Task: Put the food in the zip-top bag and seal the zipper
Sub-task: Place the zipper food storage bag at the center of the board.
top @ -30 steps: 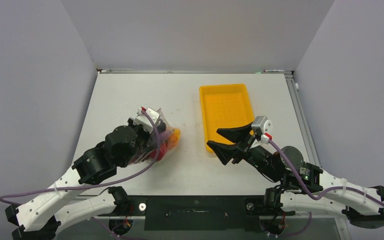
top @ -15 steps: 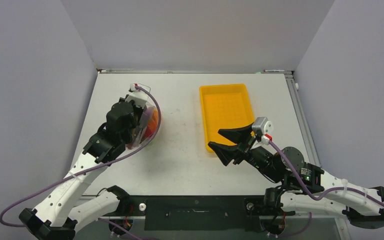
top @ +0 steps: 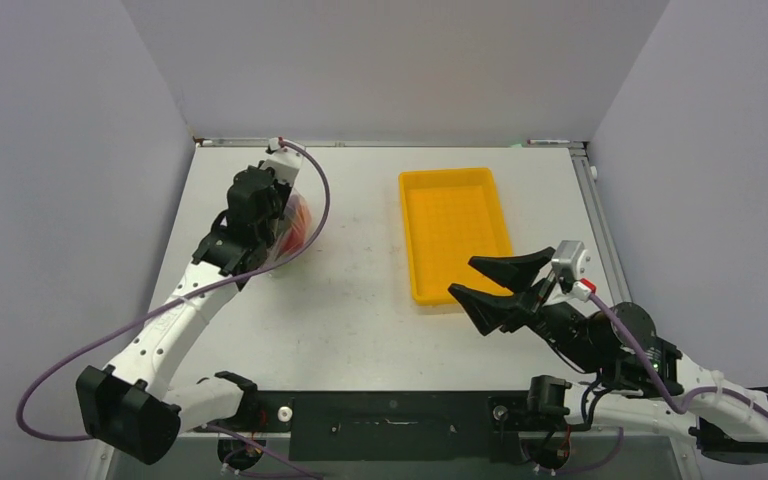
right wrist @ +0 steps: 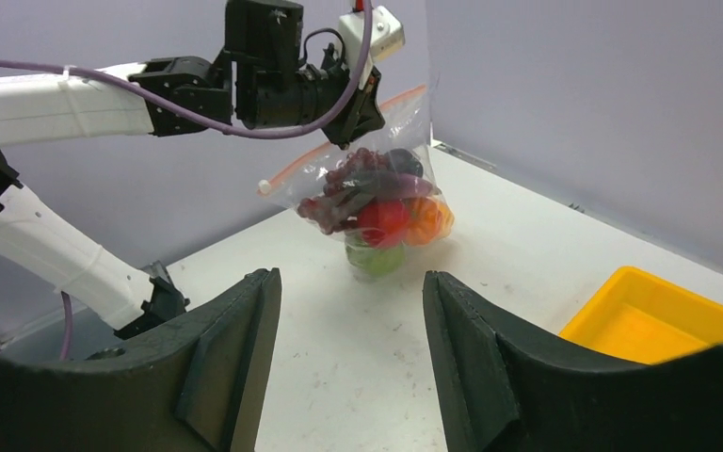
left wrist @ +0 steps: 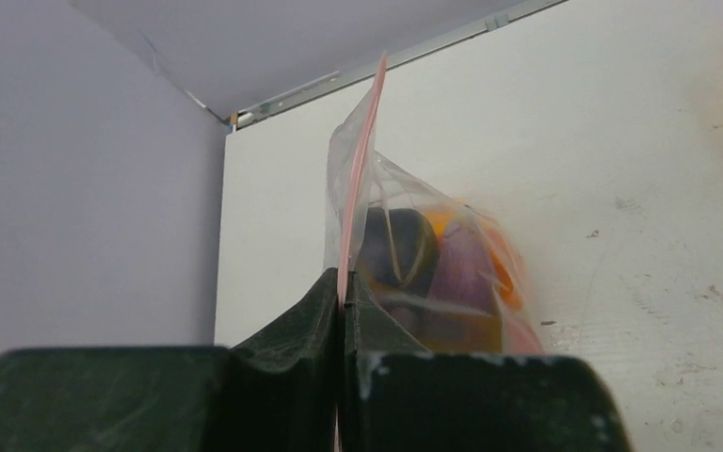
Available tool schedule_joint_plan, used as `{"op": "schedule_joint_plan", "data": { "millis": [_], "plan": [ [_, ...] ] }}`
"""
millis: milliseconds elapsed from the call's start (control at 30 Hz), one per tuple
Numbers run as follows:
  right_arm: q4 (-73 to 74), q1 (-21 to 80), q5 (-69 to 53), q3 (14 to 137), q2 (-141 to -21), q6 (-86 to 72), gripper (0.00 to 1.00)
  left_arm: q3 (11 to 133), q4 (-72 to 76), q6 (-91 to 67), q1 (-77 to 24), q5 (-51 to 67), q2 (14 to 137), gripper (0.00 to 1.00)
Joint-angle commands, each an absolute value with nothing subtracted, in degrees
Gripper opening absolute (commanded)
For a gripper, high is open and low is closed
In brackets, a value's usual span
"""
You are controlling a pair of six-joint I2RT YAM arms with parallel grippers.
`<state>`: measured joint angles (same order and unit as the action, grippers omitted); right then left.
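The zip-top bag (right wrist: 405,122) hangs from my left gripper (left wrist: 342,294), which is shut on its pink-red zipper (left wrist: 361,169). The food (right wrist: 381,212) fills the bag's lower part: dark red grapes, a purple eggplant, red, orange and green pieces. The bag's bottom is at or just above the table; I cannot tell which. In the top view the bag (top: 297,222) is at the far left, below the left gripper (top: 278,195). My right gripper (top: 462,278) is open and holds nothing, near the tray's front edge. In its own view the right gripper (right wrist: 348,275) faces the bag from a distance.
An empty yellow tray (top: 455,215) lies right of centre, its corner at the right of the right wrist view (right wrist: 659,315). Grey walls enclose the table on the left, back and right. The left arm stretches along the table's left side.
My left arm has carried the bag from the near left toward the far left corner. My right gripper has drawn back toward the near right, off the tray's corner.
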<state>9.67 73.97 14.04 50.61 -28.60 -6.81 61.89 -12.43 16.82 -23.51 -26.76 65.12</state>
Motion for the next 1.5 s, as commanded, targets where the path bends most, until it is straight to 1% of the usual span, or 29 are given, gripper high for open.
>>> {"op": "schedule_joint_plan", "data": {
  "millis": [0,133,200,533,800,1033,1267,1467],
  "plan": [
    [11.2,74.5,16.1,52.4,-25.0,-5.1,0.58,63.6,-1.1,17.1,-23.5,-20.2,67.6,0.00],
    [13.1,74.6,16.8,53.3,-23.0,-4.3,0.58,59.2,2.9,11.4,-24.2,-12.0,69.1,0.00],
    [13.9,74.6,17.0,53.8,-22.4,-4.2,0.58,57.5,4.0,9.1,-24.9,-10.1,69.9,0.00],
    [15.3,74.7,17.4,53.4,-22.3,-5.0,0.61,50.5,8.3,1.7,-36.5,-14.6,72.4,0.00],
    [17.6,74.8,18.2,53.2,-23.8,-7.0,0.66,44.6,10.6,-4.7,-41.9,-13.0,72.1,0.00],
    [17.2,74.8,21.2,50.2,-25.3,-9.0,0.71,41.4,9.7,-8.0,-46.2,-11.4,73.5,0.00],
    [16.4,74.8,22.9,48.3,-30.1,-11.0,0.76,38.7,8.6,-11.7,-49.4,-11.6,73.8,0.00],
    [16.5,74.8,24.7,47.3,-32.6,-12.9,0.78,37.4,6.7,-13.6,-52.2,-11.9,72.6,0.00]
  ]
}}
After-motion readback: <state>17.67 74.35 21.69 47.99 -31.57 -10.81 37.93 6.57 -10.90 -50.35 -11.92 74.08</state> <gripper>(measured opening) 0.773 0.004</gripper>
